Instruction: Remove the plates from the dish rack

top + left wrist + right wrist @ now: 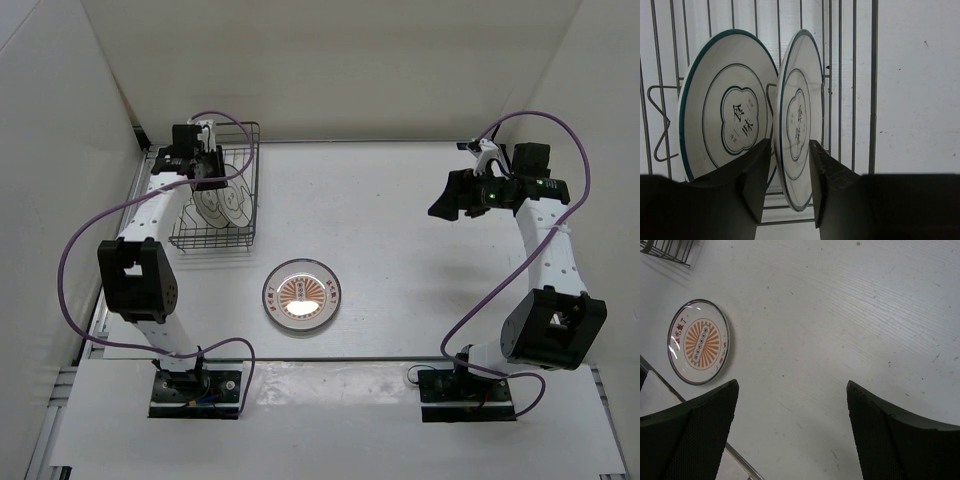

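The left gripper (790,150) is pinching a green-rimmed white round plate (797,115) between narrow jaws, inside the dark wire dish rack (873,100). The right gripper (792,390) is gaping wide, an orange-sunburst round plate (699,341) lying left of its jaws.

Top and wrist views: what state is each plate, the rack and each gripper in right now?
dish rack, upright, holding two plates.
orange plate, lying flat, outside the rack.
nearer white plate, standing on edge in the rack.
other white plate, standing on edge in the rack, untouched.
left gripper, straddling the nearer white plate's rim; clamped or not, cannot tell.
right gripper, open, empty.
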You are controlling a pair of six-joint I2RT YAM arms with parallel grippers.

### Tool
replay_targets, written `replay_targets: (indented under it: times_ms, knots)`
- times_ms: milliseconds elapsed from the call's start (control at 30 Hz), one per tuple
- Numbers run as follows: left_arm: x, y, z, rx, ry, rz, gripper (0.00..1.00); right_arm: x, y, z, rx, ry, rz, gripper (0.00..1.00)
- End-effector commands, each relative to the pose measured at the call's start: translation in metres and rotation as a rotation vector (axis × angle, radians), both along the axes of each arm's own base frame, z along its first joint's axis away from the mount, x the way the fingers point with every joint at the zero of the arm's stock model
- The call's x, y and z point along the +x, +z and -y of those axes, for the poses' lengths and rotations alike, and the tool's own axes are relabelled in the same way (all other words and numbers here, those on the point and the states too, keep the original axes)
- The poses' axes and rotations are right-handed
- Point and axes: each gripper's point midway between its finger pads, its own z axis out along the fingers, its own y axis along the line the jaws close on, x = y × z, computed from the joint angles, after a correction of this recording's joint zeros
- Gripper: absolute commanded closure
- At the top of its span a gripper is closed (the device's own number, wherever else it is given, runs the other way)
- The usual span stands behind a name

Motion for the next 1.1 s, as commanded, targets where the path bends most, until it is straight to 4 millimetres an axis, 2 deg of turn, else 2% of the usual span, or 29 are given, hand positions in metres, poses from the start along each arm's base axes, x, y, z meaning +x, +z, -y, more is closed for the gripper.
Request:
replay_targets:
  times_ms: [0,133,167,300,467,667,833,1033,1067]
  knots:
    - [-0.003,-0.004,0.002,0.053,-0.032,-0.01,0.54,-0.003,0.007,0.002,-0.015,0.009,0.03,0.1]
    - [-0.003,-0.006,0.004,0.078,-0.053,-0.012,0.59,-0.002,0.008,0.001,-0.01,0.02,0.02,0.1]
    - [-0.003,-0.008,0.002,0.099,-0.04,-0.015,0.63,0.0,0.009,0.001,-0.009,0.022,0.019,0.1]
    - [0.001,-0.002,0.003,0.143,-0.059,0.002,0.76,0.001,0.009,0.001,-0.008,0.029,0.016,0.1]
    - [0.006,0.013,0.0,0.232,-0.077,0.037,0.82,0.0,0.007,0.0,-0.004,0.031,0.006,0.1]
    - [0.012,0.054,0.003,0.273,-0.082,0.143,0.88,-0.003,0.006,0.0,-0.001,0.036,0.004,0.1]
    - [0.012,0.104,0.005,0.255,-0.057,0.272,0.89,-0.003,0.006,0.0,-0.001,0.036,0.004,0.1]
    - [0.011,0.154,0.018,0.19,-0.042,0.412,0.89,-0.002,0.007,-0.002,0.006,0.047,0.01,0.1]
    - [0.009,0.167,0.019,0.171,-0.037,0.449,0.89,-0.002,0.007,-0.001,0.003,0.043,0.013,0.1]
